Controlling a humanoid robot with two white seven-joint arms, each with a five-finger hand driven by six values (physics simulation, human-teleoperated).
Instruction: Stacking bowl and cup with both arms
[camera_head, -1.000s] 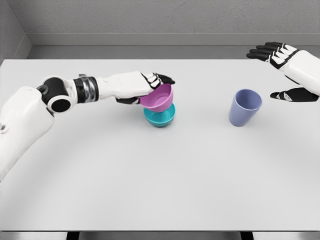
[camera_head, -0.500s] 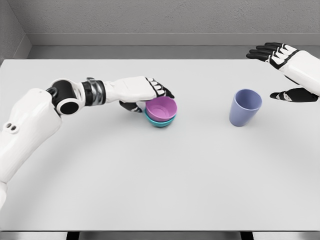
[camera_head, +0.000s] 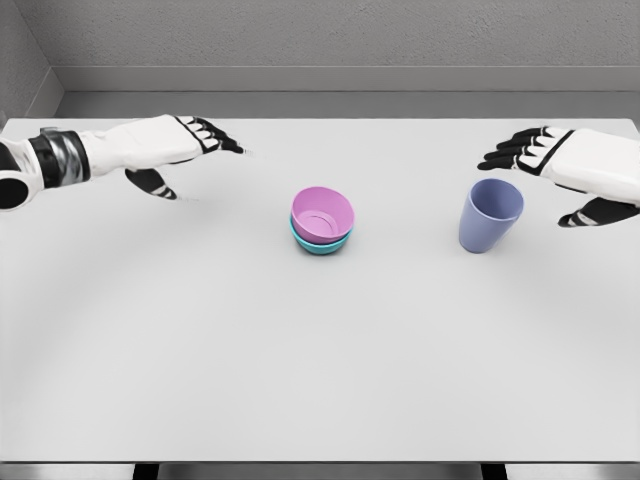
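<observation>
A: Which hand's nearer the purple cup (camera_head: 490, 214)?

B: The right hand (camera_head: 565, 175). Its fingers are spread and hold nothing; the cup stands upright just to their inner side, mouth up, axis vertical, not touching.

A: And the bowls?

B: The pink bowl (camera_head: 322, 214) sits nested in the teal bowl (camera_head: 320, 243), well apart from both hands, mid-table (camera_head: 300, 380). The left hand (camera_head: 170, 150) is far off to their outer side, fingers open, empty.

A: So the next move?

B: Prob. a side grasp by the right hand, closing inward.
</observation>
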